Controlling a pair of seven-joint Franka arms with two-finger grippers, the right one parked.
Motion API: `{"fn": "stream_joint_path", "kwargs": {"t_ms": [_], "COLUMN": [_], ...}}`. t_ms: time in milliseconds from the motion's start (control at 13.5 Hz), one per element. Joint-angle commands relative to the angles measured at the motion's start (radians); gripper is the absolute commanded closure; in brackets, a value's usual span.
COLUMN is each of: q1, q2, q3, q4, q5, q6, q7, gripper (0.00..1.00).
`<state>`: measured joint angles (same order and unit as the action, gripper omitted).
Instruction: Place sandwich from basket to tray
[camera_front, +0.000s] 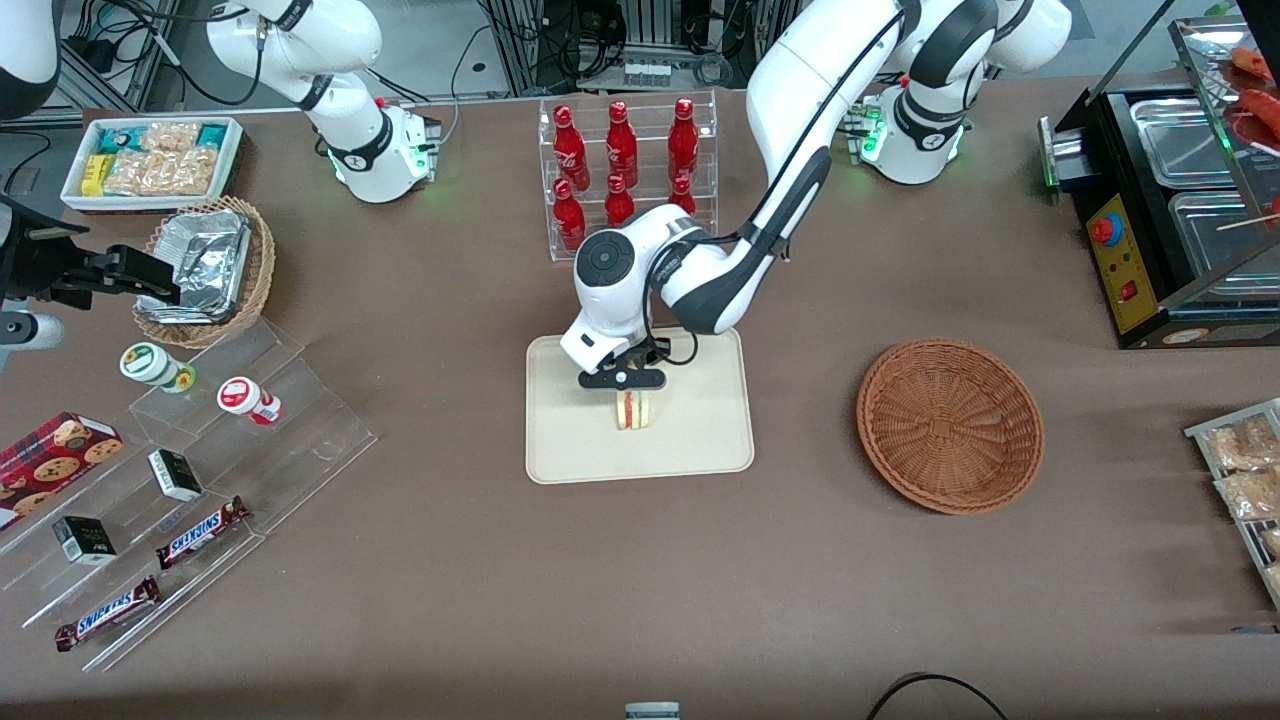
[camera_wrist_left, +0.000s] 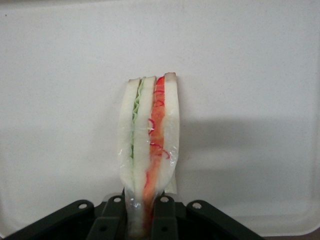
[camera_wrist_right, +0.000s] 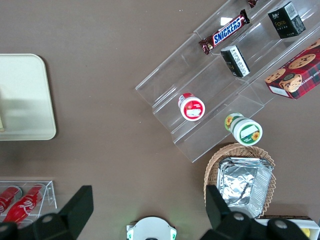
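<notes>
The sandwich (camera_front: 632, 409) is a white-bread wedge with red and green layers, clear-wrapped; it stands on edge over the middle of the cream-beige tray (camera_front: 700, 440). My left gripper (camera_front: 630, 398) is shut on its top end. In the left wrist view the black fingers (camera_wrist_left: 165, 220) pinch the wedge's end and the sandwich (camera_wrist_left: 150, 135) hangs down toward the tray (camera_wrist_left: 250, 75); whether it touches the tray I cannot tell. The reddish-brown wicker basket (camera_front: 950, 425) sits empty on the table beside the tray, toward the working arm's end.
A clear rack of red bottles (camera_front: 625, 170) stands farther from the front camera than the tray. Clear stepped shelves (camera_front: 210, 450) with snack bars, boxes and cups, a tan foil-filled basket (camera_front: 210, 270) and a white snack bin (camera_front: 150, 160) lie toward the parked arm's end.
</notes>
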<state>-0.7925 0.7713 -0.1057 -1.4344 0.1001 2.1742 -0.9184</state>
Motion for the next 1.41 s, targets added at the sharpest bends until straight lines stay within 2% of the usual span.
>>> {"fn": "stream_joint_path", "kwargs": {"t_ms": [0, 222, 519, 963, 1333], "q1": [-0.02, -0.017, 0.005, 0.139, 0.31], "q2": [0.02, 0.0, -0.117, -0.371, -0.506], "q3": [0.017, 0.018, 0.021, 0.02, 0.018], "q4": [0.032, 0.034, 0.032, 0.028, -0.007], "q5": [0.026, 0.024, 0.029, 0.026, -0.02], "q6": [0.009, 0.001, -0.052, -0.299, -0.455], "q7": [-0.02, -0.022, -0.013, 0.001, 0.228], "gripper": [0.0, 0.0, 0.0, 0.0, 0.0]}}
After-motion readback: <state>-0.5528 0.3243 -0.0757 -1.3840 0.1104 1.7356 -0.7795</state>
